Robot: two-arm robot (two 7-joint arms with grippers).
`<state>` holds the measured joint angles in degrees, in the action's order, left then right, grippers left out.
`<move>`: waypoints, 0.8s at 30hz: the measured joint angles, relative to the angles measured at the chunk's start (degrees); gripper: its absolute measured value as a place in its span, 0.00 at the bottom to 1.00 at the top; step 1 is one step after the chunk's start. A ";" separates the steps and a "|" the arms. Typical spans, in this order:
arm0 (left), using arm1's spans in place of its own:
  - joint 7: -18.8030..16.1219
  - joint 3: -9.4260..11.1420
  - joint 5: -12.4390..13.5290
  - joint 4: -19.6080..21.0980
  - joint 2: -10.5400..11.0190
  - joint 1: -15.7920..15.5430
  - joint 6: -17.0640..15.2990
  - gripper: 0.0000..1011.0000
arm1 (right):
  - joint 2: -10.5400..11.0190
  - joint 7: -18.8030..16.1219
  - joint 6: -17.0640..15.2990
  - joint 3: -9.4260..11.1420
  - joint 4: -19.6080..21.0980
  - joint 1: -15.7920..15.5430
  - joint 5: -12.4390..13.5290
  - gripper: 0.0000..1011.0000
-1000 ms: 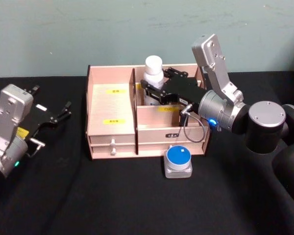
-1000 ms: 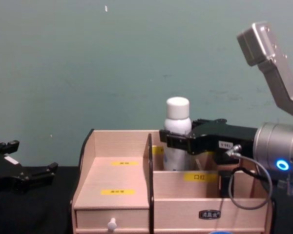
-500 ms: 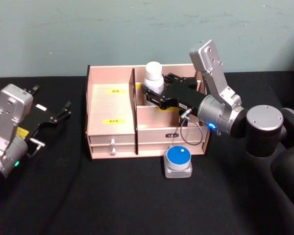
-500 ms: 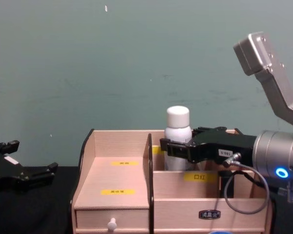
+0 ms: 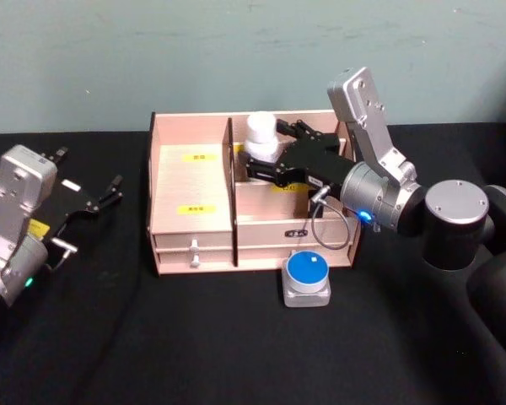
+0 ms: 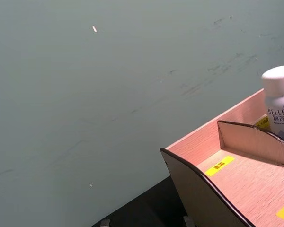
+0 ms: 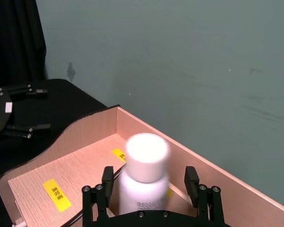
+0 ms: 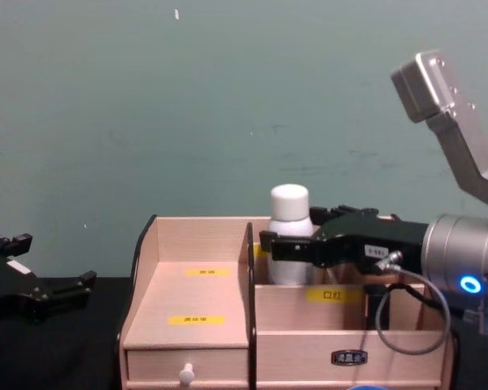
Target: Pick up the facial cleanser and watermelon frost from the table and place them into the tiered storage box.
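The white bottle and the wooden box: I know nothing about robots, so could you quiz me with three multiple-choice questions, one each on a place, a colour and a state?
1. Where is the white bottle?
A. On the table in front of the box
B. In the rear compartment of the box's right half
C. At the left tool

2. What colour is the top of the small tub on the table?
A. Blue
B. Red
C. Green

3. How is the box's small drawer?
A. Pulled out
B. Removed
C. Pushed shut

Answers: 1 B, the white bottle stands upright in the tiered storage box, at the right tool, while the left tool waits open beside the box. 2 A, the small tub has a round blue top. 3 C, the drawer sits flush with the front.
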<state>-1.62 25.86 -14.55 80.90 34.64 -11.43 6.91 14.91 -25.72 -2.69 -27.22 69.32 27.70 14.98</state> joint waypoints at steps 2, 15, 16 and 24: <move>0.00 0.00 0.00 0.00 0.00 0.00 0.00 0.99 | 0.09 -0.10 0.01 0.49 0.54 -0.20 0.45 0.97; 0.00 0.00 0.00 0.00 0.00 0.00 0.00 0.99 | 5.52 1.61 -4.08 3.74 16.10 -5.73 1.88 0.99; 0.00 0.00 0.00 0.00 0.00 0.00 0.00 0.99 | 6.04 1.74 -4.65 3.99 17.50 -6.34 2.02 0.99; 0.00 0.00 0.00 0.00 0.00 0.00 0.00 0.99 | 11.41 4.14 -11.36 7.19 30.60 -13.84 4.04 0.99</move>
<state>-1.62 25.86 -14.55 80.90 34.65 -11.43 6.91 26.32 -21.58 -14.05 -20.04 99.91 13.86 19.02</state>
